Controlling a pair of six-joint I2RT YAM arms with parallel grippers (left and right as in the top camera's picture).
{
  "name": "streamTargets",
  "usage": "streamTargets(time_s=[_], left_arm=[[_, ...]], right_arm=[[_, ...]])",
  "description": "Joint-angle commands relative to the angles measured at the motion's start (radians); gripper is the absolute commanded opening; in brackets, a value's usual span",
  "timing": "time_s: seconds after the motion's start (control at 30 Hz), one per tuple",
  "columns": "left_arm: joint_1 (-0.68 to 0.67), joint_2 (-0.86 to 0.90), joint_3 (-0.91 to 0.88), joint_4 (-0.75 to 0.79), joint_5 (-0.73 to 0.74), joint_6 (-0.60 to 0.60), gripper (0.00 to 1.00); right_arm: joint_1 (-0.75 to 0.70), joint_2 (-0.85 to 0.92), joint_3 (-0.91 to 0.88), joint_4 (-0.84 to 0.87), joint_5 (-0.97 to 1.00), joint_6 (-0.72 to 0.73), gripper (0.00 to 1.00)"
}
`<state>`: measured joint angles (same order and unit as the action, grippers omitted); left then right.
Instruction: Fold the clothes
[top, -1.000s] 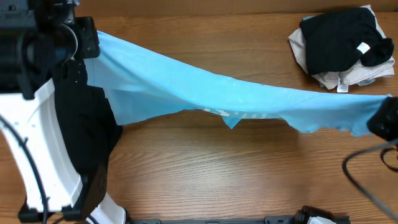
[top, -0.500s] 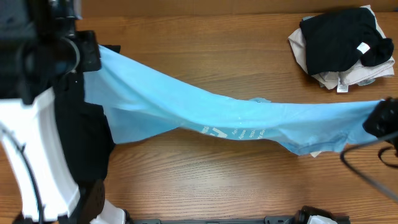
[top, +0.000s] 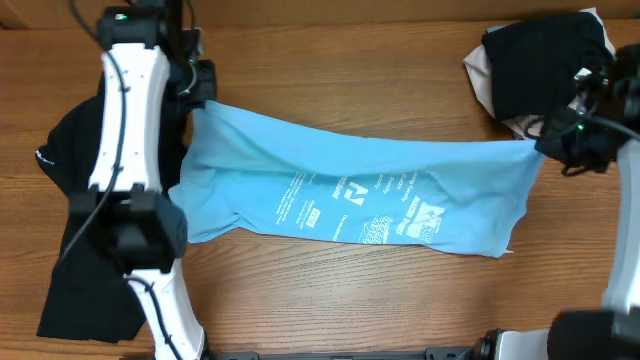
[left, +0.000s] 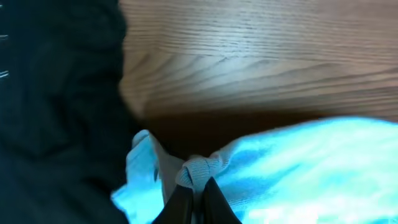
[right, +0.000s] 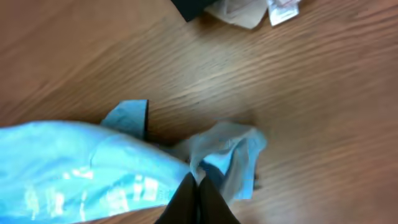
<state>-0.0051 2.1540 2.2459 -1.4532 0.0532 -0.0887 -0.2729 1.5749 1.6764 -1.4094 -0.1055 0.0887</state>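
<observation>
The light blue T-shirt (top: 350, 195) is held stretched over the table with its white lettering up. My left gripper (top: 196, 98) is shut on the shirt's far left corner; in the left wrist view the fingers (left: 196, 186) pinch a ribbed hem fold of the shirt (left: 292, 168). My right gripper (top: 545, 145) is shut on the far right corner; in the right wrist view the fingers (right: 196, 183) pinch bunched cloth of the shirt (right: 81, 162) well above the wood.
A pile of black and beige clothes (top: 550, 70) sits at the back right; its edge shows in the right wrist view (right: 249, 9). A black garment (top: 80, 250) lies at the left edge under the left arm, also in the left wrist view (left: 56, 106).
Both arms have lowered. The shirt, held stretched in the air before, is now spread out, its far edge still held up, with its lettering showing.
</observation>
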Motion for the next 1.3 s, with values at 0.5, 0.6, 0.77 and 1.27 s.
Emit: streamTargets(time_s=[0.5,0.6,0.77,1.27], left_arm=[[-0.009,0.210,0.071,0.150,0.027,0.027,0.96],[-0.011,0.200,0.108,0.024,0.033,-0.016,0.93],[-0.011,0.198,0.077,-0.180,0.041,-0.030,0.84],[-0.008,0.198,-0.078,-0.132,-0.039,-0.189,0.56]], right_arm=[[0.045,0.268,-0.026,0.322,-0.101,0.016,0.45],[0.045,0.268,-0.026,0.309,-0.116,0.016,0.55],[0.046,0.268,-0.028,0.299,-0.143,0.016,0.57],[0.046,0.268,-0.028,0.298,-0.143,0.015,0.58]])
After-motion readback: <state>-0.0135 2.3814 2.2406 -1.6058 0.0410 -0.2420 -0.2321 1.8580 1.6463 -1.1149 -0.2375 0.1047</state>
